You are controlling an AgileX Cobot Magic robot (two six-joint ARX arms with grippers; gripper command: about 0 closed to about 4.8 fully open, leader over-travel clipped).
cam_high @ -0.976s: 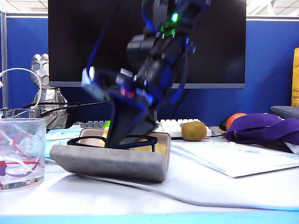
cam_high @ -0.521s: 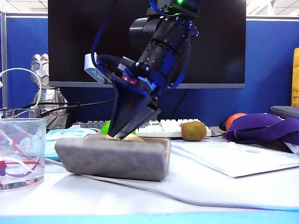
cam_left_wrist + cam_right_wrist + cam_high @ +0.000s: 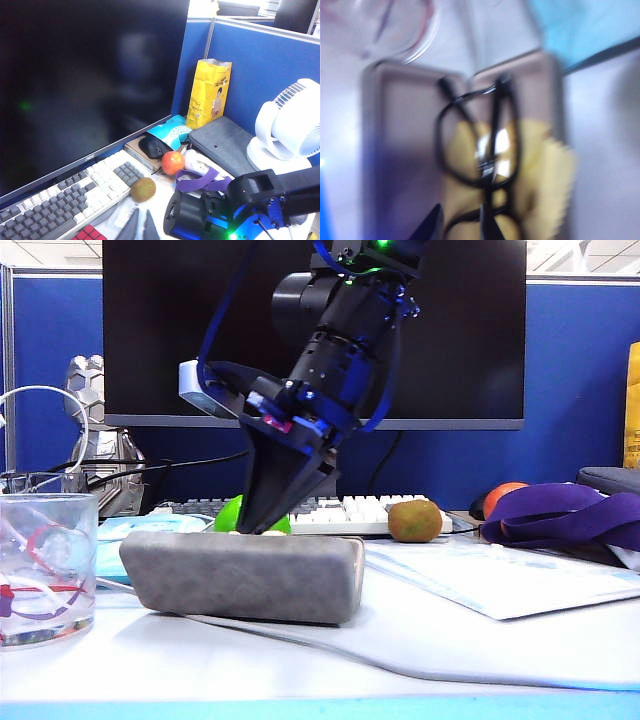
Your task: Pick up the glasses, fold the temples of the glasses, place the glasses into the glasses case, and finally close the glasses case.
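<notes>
On the table, the glasses case sits lower left, the right claw half-closed at its top, grip unclear, and should ease the lid over the glasses lying inside, while the left claw hangs near-shut and empty above the keyboard.

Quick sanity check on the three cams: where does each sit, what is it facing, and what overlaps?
Exterior: low at table edge, facing the glasses case and monitor; right gripper above the case.
Left wrist: raised, facing monitor, keyboard, kiwi; left gripper tips show.
Right wrist: looks down into the case at the glasses; fingertips show.
Shared: case in exterior and right wrist; kiwi in exterior and left wrist.
</notes>
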